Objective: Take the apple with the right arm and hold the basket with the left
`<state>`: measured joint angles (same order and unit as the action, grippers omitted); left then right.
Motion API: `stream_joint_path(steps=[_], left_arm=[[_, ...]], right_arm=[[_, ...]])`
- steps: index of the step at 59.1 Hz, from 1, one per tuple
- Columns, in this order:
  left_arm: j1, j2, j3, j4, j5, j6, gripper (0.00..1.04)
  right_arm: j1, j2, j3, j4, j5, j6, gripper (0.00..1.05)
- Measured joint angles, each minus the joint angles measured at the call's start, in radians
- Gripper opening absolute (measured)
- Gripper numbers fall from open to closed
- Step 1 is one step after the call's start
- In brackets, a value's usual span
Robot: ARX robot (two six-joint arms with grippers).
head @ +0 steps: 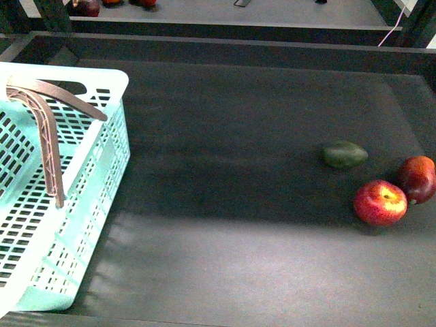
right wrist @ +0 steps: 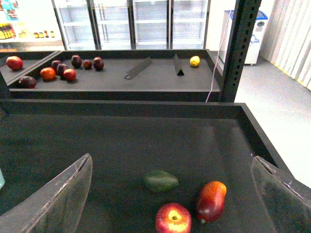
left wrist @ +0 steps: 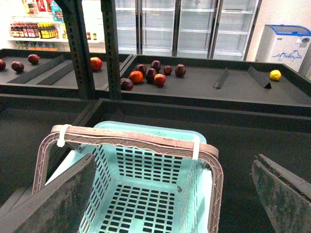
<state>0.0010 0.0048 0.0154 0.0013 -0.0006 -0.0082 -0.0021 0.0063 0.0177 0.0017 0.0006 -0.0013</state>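
Grocery shop: glass-door fridges (left wrist: 194, 24) along top of frame, bottled goods shelf (left wrist: 31, 31) upper left, fruit (left wrist: 151, 74) on black display bins (left wrist: 204, 88), chest freezer (left wrist: 286, 46) upper right.

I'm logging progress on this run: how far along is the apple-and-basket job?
Nothing looks done yet. The apple lies untouched on the table, by a darker apple and a green fruit. In hand: the right gripper is open, facing the apple; the left gripper is open above the basket. Left: grasp the apple, grip the basket.
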Motion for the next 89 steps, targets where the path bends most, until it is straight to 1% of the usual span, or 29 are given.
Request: stream_joint_path(steps=[34, 35, 37, 38, 41, 42, 44, 46, 48, 49, 51, 53, 55, 63, 68, 78, 89], left_arm=[[0.0, 0.0, 0.0, 0.0, 0.0, 0.0, 0.98], [0.001, 0.012, 0.007, -0.025, 0.004, -0.025, 0.98], [0.011, 0.069, 0.056, -0.155, 0.031, -0.107, 0.98], [0.016, 0.09, 0.071, -0.187, 0.035, -0.129, 0.98], [0.067, 0.213, 0.134, -0.334, 0.09, -0.261, 0.98], [0.077, 0.229, 0.139, -0.345, 0.099, -0.284, 0.98], [0.127, 0.285, 0.151, -0.355, 0.141, -0.364, 0.98], [0.166, 0.324, 0.163, -0.346, 0.182, -0.411, 0.98], [0.239, 0.405, 0.191, -0.292, 0.254, -0.486, 0.98], [0.26, 0.435, 0.203, -0.27, 0.275, -0.506, 0.98], [0.288, 0.484, 0.223, -0.235, 0.301, -0.532, 0.98], [0.325, 0.595, 0.264, -0.161, 0.343, -0.595, 0.98], [0.338, 0.695, 0.297, -0.1, 0.363, -0.65, 0.98], [0.319, 1.037, 0.433, 0.087, 0.362, -0.82, 0.98], [0.297, 1.157, 0.504, 0.128, 0.343, -0.886, 0.98], [0.24, 1.382, 0.644, 0.134, 0.273, -1.004, 0.98], [0.196, 1.51, 0.758, 0.107, 0.207, -1.069, 0.98]], right_arm=[[0.0, 0.0, 0.0, 0.0, 0.0, 0.0, 0.96], [0.0, 0.0, 0.0, 0.0, 0.0, 0.0, 0.96], [0.0, 0.0, 0.0, 0.0, 0.0, 0.0, 0.96], [0.0, 0.0, 0.0, 0.0, 0.0, 0.0, 0.96], [0.0, 0.0, 0.0, 0.0, -0.001, 0.0, 0.96], [0.0, -0.001, 0.0, 0.0, -0.001, 0.0, 0.96], [0.0, 0.0, 0.0, 0.0, 0.0, 0.0, 0.96], [0.0, 0.0, 0.0, 0.0, 0.0, 0.0, 0.96], [0.0, 0.0, 0.0, 0.0, 0.0, 0.0, 0.96], [0.0, 0.0, 0.0, 0.0, 0.0, 0.0, 0.96], [0.0, -0.001, 0.0, 0.0, -0.001, 0.0, 0.96], [0.0, 0.0, 0.0, 0.0, 0.0, 0.0, 0.96], [0.0, 0.0, 0.0, 0.0, 0.0, 0.0, 0.96], [0.0, 0.0, 0.0, 0.0, 0.0, 0.0, 0.96], [0.0, 0.0, 0.0, 0.0, 0.0, 0.0, 0.96], [0.0, 0.0, 0.0, 0.0, 0.0, 0.0, 0.96], [0.0, -0.001, 0.0, 0.0, 0.0, 0.0, 0.96]])
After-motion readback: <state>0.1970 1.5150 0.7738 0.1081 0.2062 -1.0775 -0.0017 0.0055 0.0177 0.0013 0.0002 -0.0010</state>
